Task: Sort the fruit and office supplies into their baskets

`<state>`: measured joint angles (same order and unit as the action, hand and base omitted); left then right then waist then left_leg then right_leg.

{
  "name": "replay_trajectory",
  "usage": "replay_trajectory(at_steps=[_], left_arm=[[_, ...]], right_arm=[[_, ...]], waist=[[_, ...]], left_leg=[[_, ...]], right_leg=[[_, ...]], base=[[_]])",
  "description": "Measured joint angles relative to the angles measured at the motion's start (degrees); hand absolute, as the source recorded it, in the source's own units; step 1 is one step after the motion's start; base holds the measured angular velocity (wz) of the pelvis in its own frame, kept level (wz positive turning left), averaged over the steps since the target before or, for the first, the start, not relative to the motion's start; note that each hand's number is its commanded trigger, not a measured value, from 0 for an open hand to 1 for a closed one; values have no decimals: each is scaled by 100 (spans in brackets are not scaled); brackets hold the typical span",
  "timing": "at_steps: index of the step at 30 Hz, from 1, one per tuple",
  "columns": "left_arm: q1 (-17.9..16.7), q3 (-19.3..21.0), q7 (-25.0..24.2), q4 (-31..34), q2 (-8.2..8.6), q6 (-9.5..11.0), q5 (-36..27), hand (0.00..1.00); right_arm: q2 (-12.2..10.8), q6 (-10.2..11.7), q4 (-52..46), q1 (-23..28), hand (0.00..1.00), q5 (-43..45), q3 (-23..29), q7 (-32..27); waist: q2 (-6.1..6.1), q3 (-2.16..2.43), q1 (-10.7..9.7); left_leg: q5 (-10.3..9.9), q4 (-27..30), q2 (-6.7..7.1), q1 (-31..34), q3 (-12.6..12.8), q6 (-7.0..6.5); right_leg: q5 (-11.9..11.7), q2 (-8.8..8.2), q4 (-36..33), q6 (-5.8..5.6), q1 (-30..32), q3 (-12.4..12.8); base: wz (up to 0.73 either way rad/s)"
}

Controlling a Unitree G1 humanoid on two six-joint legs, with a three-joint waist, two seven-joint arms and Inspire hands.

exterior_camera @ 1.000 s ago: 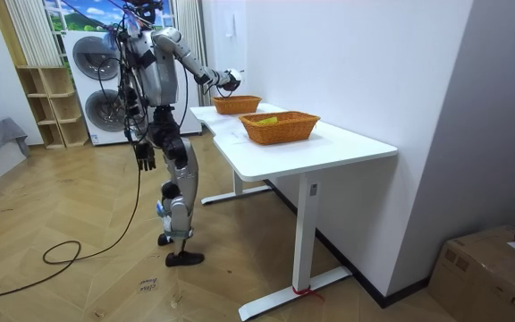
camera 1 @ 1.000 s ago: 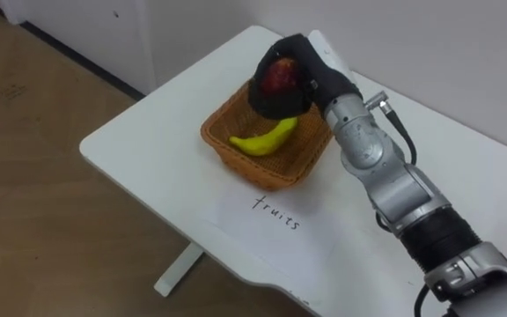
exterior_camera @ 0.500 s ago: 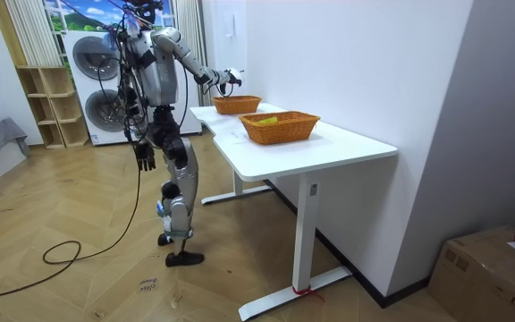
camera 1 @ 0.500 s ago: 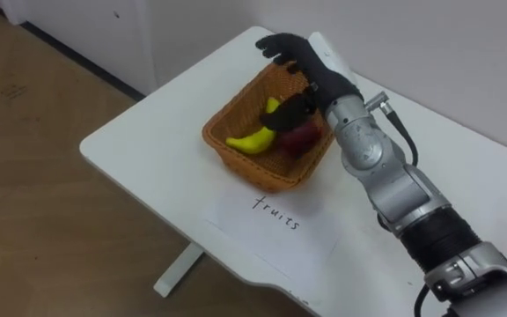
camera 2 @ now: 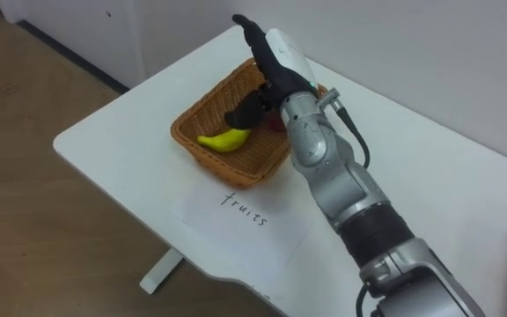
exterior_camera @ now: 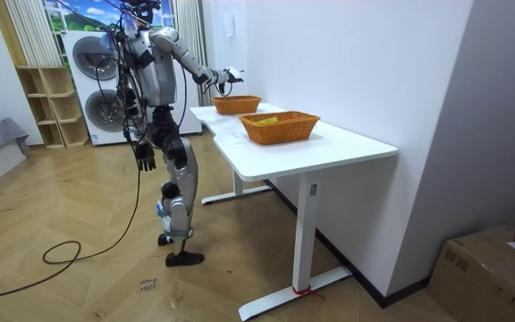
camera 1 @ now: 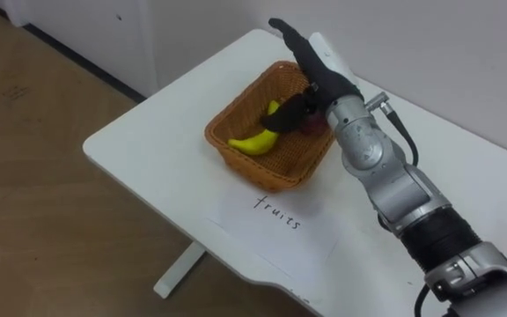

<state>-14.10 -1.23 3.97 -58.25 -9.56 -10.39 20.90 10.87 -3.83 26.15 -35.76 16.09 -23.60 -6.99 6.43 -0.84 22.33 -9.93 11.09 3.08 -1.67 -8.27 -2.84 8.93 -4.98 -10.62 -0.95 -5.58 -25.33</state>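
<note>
Left eye view: right hand (camera 1: pixel 311 62), fingers (camera 1: pixel 287 33) spread open, hovers over the basket (camera 1: pixel 267 173); the apple (camera 1: pixel 310 124) lies inside at three o'clock, beside the banana (camera 1: pixel 253 142). Best lift straight up, clearing the rim.

The right hand (camera 1: pixel 317 72) covers the basket's (camera 1: pixel 252 167) rim from 12 to 3 o'clock. Behind its thumb only a sliver of the red fruit (camera 1: pixel 312 125) shows, and part of the banana's (camera 1: pixel 255 141) middle is hidden. The picture's edges cut the bench (camera 1: pixel 148 132) off at 3 and 6 o'clock. In the room view the near basket's (exterior_camera: pixel 280 130) contents are too small to tell.
</note>
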Motion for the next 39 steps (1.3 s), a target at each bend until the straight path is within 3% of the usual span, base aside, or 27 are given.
replay_trajectory(at_steps=[14, 20, 30, 35, 39], left_arm=[[3, 7, -74, 0, -23, -12, 0, 0], [7, 5, -107, -12, -25, -57, -1, 0], [115, 235, -214, -17, -23, 0, -3, 0], [185, 347, -207, -22, -31, 19, -4, 0], [141, 340, -176, -80, -40, 84, -3, 0]], right_arm=[[22, 0, 21, 5, 0, -33, -1, -1], [23, 0, 20, 6, 0, -20, 29, -1], [72, 5, -277, 6, 0, 5, 578, -3], [375, 34, -761, 6, 0, -35, 769, -212], [637, 144, -998, 8, 0, -176, 1140, -362]], waist=[[7, 5, -28], [46, 32, -41], [41, 29, -326], [37, 26, -516], [-40, 31, -751]], left_leg=[[-4, 29, 25, -81, -44, -6], [-2, 40, 58, -95, -93, -19], [2, 40, 64, -103, -26, -49], [-7, 39, 64, -123, 68, -62], [-24, 1, 39, -230, 229, -89]], right_leg=[[1, -12, 4, -2, -120, -45], [16, -39, -12, -26, -142, -63], [30, -93, -51, -49, -120, 41], [24, -47, -23, -53, -97, 189], [16, -31, -14, -65, -117, 351]], base=[[0], [3], [-2], [-10], [-20]])
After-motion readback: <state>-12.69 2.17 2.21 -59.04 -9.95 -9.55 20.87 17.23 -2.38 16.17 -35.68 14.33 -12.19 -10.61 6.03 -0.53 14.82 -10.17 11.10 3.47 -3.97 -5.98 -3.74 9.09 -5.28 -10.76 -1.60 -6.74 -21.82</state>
